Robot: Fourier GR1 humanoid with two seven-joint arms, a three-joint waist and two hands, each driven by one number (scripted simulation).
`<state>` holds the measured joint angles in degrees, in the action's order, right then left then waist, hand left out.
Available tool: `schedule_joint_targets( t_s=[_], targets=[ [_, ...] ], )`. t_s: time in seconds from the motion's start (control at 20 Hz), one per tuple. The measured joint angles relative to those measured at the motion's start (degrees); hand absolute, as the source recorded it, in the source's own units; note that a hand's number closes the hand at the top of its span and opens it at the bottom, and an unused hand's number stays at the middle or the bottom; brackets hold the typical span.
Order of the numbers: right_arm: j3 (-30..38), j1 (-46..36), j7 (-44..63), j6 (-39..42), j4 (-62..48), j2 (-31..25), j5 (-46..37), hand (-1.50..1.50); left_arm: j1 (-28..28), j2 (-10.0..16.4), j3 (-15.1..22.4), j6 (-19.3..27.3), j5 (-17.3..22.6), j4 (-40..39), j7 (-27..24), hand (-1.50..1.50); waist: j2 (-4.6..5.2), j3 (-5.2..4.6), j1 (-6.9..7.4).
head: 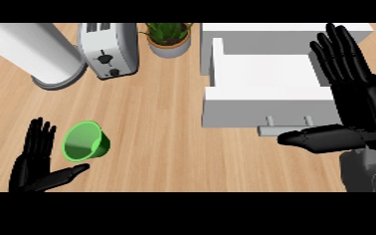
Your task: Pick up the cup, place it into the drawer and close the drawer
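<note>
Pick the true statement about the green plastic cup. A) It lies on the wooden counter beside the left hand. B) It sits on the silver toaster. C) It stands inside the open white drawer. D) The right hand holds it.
A: the green plastic cup rests on the wooden counter right beside the open black left hand, well apart from the open white drawer.

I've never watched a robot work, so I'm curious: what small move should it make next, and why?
Probably slide the left hand rightward to the cup and curl its fingers round it. The cup stands upright just beside that open hand, not yet held, and the drawer already stands open.
</note>
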<state>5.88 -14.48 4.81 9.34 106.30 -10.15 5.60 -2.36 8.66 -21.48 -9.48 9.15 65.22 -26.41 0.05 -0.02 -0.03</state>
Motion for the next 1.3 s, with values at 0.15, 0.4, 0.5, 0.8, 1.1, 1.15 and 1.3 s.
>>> schedule_joint_targets(
  t_s=[0.15,0.4,0.5,0.8,1.1,1.15,1.3],
  targets=[
    [0.37,-0.26,0.11,0.07,-0.02,-0.07,0.26,-1.5,3.7,2.28,-1.32,-0.84,-0.84,-10.1,-5.27,-1.5,0.02,-0.02,-0.14],
    [0.62,-0.29,3.09,-0.09,2.5,-0.35,1.06,-1.5,8.92,4.4,-2.39,-1.31,-2.61,-25.7,-15.91,-1.5,0.03,-0.05,-0.29],
    [0.86,-0.43,2.59,0.37,1.67,-0.56,1.15,-1.5,11.04,4.93,-2.59,-1.44,-3.3,-31.78,-20.34,-1.5,0.06,-0.06,-0.32],
    [1.21,-1.12,1.72,0.98,0.27,-0.77,1.07,-1.5,16.83,6.45,-2.79,-1.25,-4.35,-44.9,-28.47,-1.5,0.13,-0.09,-0.44],
    [1.8,-1.86,3.5,1.28,1.2,-1.36,2.12,-1.5,20.73,8.41,-3.21,-1.3,-4.61,-51.31,-30.16,-1.5,0.18,-0.04,-0.69],
    [1.63,-1.35,2.94,1.4,1.15,-1.14,1.97,-1.5,20.94,8.06,-3.16,-0.86,-4.75,-51.92,-30.67,-1.5,0.19,-0.07,-0.73],
    [1.25,-0.51,2.3,1.32,1.36,-0.62,1.6,-1.5,21.47,8.07,-3.09,-0.44,-5.13,-53.07,-31.6,-1.5,0.26,0.02,-0.9]
  ],
)
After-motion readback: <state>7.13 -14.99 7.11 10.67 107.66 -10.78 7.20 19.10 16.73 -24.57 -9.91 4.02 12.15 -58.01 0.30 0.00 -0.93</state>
